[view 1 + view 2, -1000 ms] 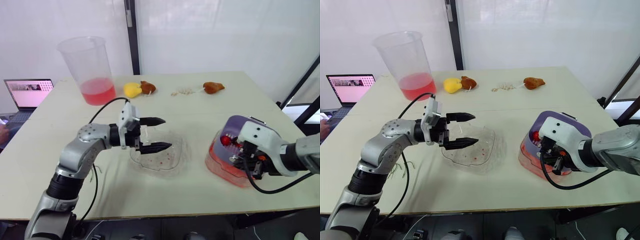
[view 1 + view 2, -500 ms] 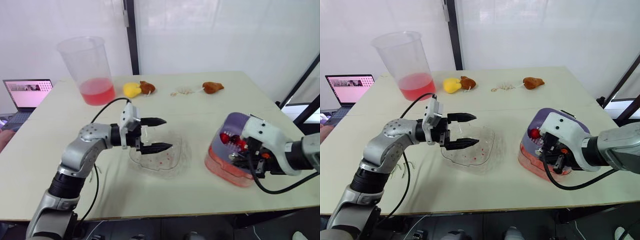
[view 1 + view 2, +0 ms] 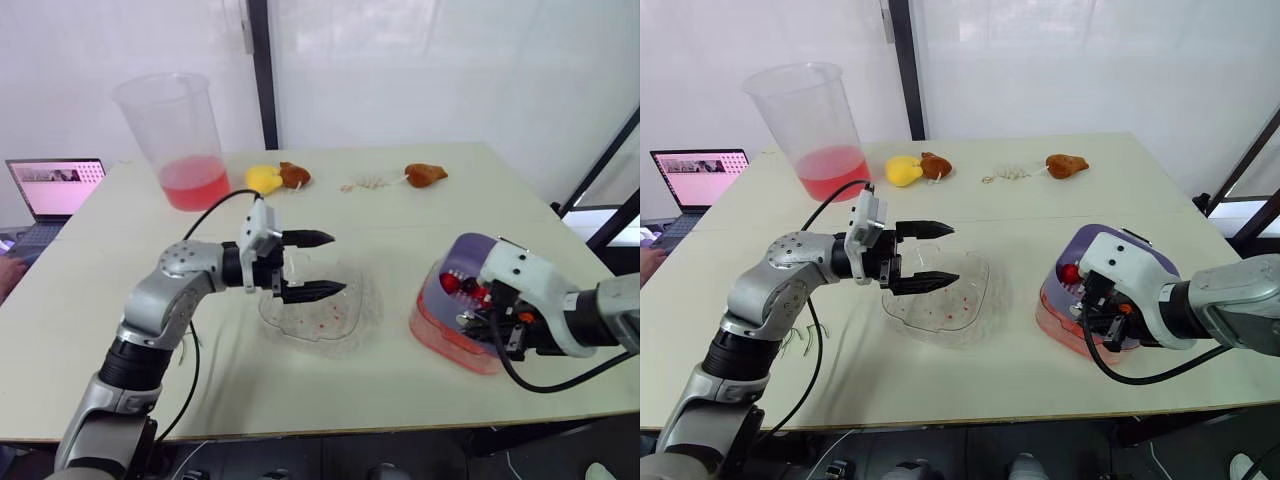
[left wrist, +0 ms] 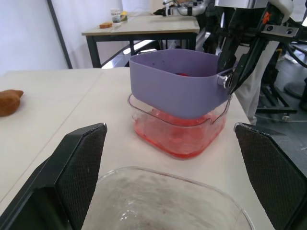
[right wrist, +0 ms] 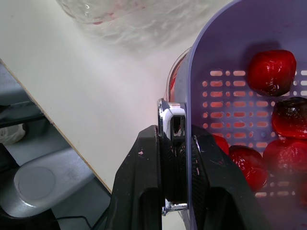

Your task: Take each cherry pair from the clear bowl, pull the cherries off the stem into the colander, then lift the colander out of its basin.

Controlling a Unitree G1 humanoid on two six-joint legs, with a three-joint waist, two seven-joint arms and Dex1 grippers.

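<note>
The right gripper (image 5: 176, 138) is closed on the near rim of the colander (image 5: 225, 72), one finger outside the purple wall and one inside, with a metal fitting on the rim pinched between them. The colander is tilted and its bottom hangs just above the basin (image 4: 178, 140), which holds red liquid and stands on the right side of the table (image 3: 400, 215). Several dark red cherries (image 5: 271, 72) lie against the slotted floor of the colander.

The left gripper (image 3: 336, 264) hangs over the bowl (image 3: 322, 322) with its fingers spread wide, one above the other, and nothing between them. They point toward the colander. Whether the lower finger touches the bowl's rim I cannot tell. The bowl sits near the middle of the table, well apart from the basin, and has red specks on its bottom.

Along the far side of the table stands a large clear cup (image 3: 180, 135) with pink liquid in its base. Near it lie a yellow piece (image 3: 263, 179) touching a brown piece (image 3: 295, 175), then some small pale bits (image 3: 367, 183) and another brown piece (image 3: 427, 175). A laptop (image 3: 55, 186) sits open beyond the left edge.
</note>
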